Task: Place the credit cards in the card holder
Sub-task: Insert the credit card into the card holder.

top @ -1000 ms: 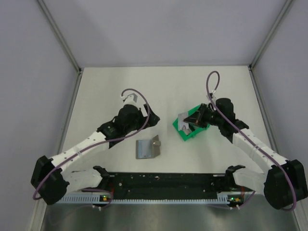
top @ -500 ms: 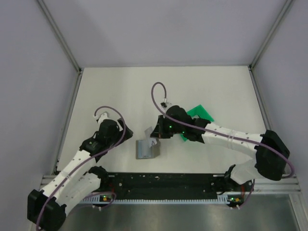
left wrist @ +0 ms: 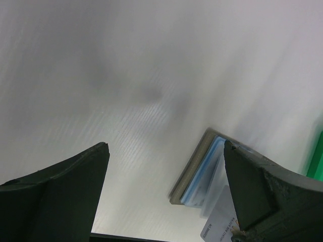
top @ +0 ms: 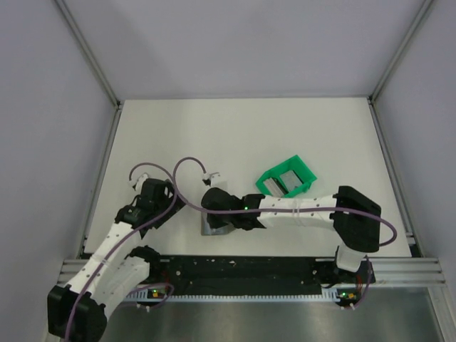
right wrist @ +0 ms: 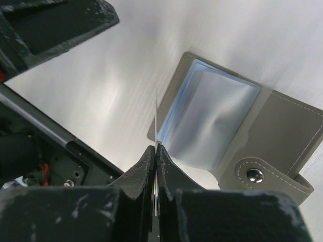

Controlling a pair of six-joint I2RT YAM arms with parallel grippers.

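The card holder [right wrist: 282, 126] lies open on the white table, grey with a snap tab and light blue sleeves [right wrist: 212, 121]. My right gripper [right wrist: 156, 146] is shut on a credit card [right wrist: 156, 118], seen edge-on, whose tip stands at the near left edge of the sleeves. From above, the right gripper [top: 216, 211] covers most of the card holder [top: 209, 229]. My left gripper [left wrist: 165, 146] hangs open just left of the holder [left wrist: 194, 169], nothing between its fingers; the held card [left wrist: 218, 224] shows by its right finger. More grey cards [top: 283, 182] lie in the green tray [top: 308, 171].
The black rail [top: 242, 269] with both arm bases runs along the near edge, close in front of the holder. Grey walls with metal posts [top: 89, 53] enclose the table on three sides. My left gripper [top: 174, 203] sits a hand's width left of the right one.
The right arm swung left from the green tray, carrying a card, and now reaches over the card holder. The left arm pulled back from the table's middle toward the near left.
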